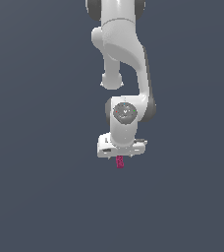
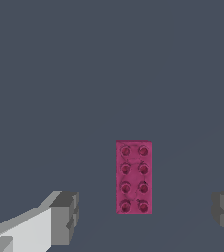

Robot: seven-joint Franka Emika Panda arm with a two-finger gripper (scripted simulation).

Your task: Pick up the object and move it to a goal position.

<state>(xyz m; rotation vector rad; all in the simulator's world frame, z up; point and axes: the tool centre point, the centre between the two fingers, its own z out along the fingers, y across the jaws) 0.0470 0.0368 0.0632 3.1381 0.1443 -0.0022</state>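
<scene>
Two grey fingers (image 2: 65, 216) show in the wrist view, spread wide apart with nothing clamped, and the block (image 2: 134, 177) lies on the surface (image 2: 109, 74) between them, touching neither. Its studded pink face looks up at the camera. In the exterior view the arm (image 1: 126, 74) hangs over the block (image 1: 120, 162), which peeks out just under the gripper (image 1: 120, 153). The step looks like the approach before the grasp; next the fingers should drop around the block and close across its narrow sides.
</scene>
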